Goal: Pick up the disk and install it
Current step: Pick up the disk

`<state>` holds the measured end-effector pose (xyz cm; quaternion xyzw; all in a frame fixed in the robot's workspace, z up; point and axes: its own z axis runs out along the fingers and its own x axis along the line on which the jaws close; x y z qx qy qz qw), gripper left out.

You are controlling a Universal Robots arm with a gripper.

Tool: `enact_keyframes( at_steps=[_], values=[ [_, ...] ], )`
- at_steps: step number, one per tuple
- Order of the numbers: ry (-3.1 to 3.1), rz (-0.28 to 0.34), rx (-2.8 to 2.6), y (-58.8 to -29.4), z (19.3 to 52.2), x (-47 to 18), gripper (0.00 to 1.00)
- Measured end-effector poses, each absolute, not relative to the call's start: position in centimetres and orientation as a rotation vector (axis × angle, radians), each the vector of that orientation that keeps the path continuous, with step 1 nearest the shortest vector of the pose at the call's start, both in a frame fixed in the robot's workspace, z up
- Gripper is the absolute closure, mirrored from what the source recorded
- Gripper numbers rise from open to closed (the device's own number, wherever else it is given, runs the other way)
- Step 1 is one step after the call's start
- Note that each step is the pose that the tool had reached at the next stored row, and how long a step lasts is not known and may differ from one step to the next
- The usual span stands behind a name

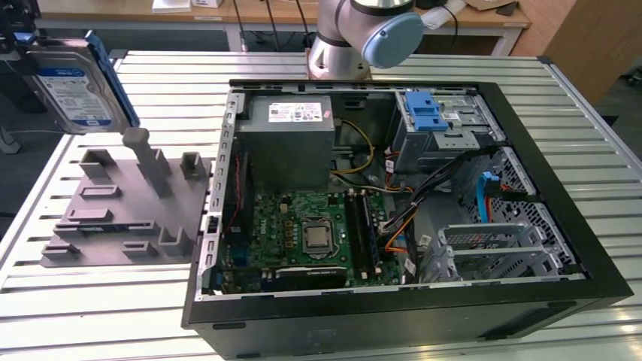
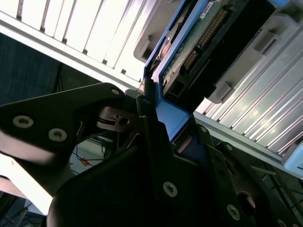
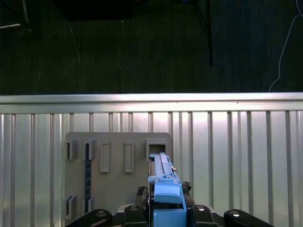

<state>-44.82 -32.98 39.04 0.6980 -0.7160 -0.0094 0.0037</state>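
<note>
The disk (image 1: 75, 86) is a flat rectangular drive with a silver metal body, a white-and-blue label and blue plastic rails. It is held on edge, clear of the table, above the table's corner at the exterior view's far left. In the second wrist view its green circuit-board underside (image 2: 189, 42) faces the camera, and the blue rail runs down into the gripper (image 2: 165, 118). The black metal fingers (image 2: 149, 123) are pressed against the rail from either side, pinching the disk; the contact on the far side is partly hidden and only appears firm. In the first wrist view the disk hangs edge-on over a grey moulded fixture plate (image 3: 118, 175) with upright posts and rectangular slots. The plate rests on the ribbed aluminium table (image 1: 101, 301), beside the open black computer case (image 1: 401, 316). Inside the case sit a grey power-supply box (image 1: 291, 139), a green motherboard (image 1: 301, 233) and a silver drive bay with a blue latch (image 1: 441, 120).
</note>
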Motion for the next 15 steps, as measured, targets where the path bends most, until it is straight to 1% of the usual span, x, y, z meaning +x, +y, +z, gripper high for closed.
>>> enact_keyframes(
  at_steps=[15],
  values=[
    [-2.244, -0.029, 2.188, -33.0, 40.3, -44.8, 0.64]
  ],
)
